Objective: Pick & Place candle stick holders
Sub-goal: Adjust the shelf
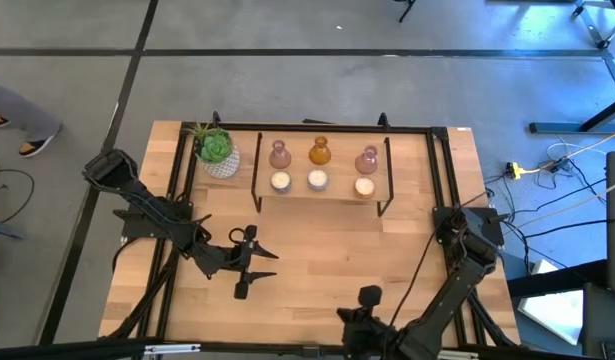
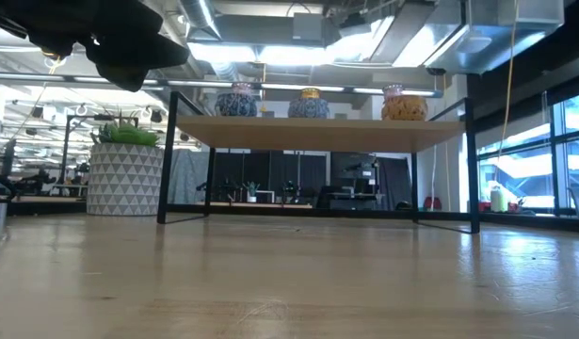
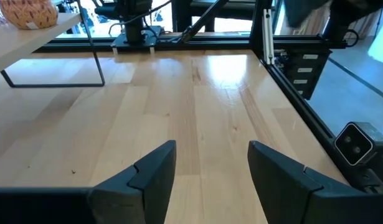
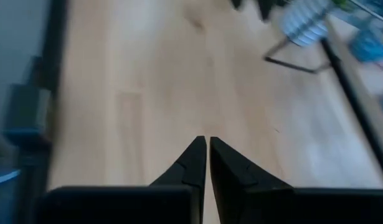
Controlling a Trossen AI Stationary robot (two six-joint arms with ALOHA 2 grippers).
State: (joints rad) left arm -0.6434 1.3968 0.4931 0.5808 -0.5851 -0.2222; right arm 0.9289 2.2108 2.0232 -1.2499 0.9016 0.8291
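Note:
The candle stick holders stand on their bases on a low wooden shelf at the table's far side. Two pink glass ones flank an amber one. Three round mosaic ones, two blue and one orange, stand in a row just nearer. My left gripper hovers open over the table's left middle, nothing between its fingers. My right gripper is shut and empty above the table's near edge, well short of the shelf.
A green plant in a white patterned pot stands left of the shelf. Thin black bars carry the shelf, and a black frame runs along the table's edges. Bare wood lies between the grippers and the shelf.

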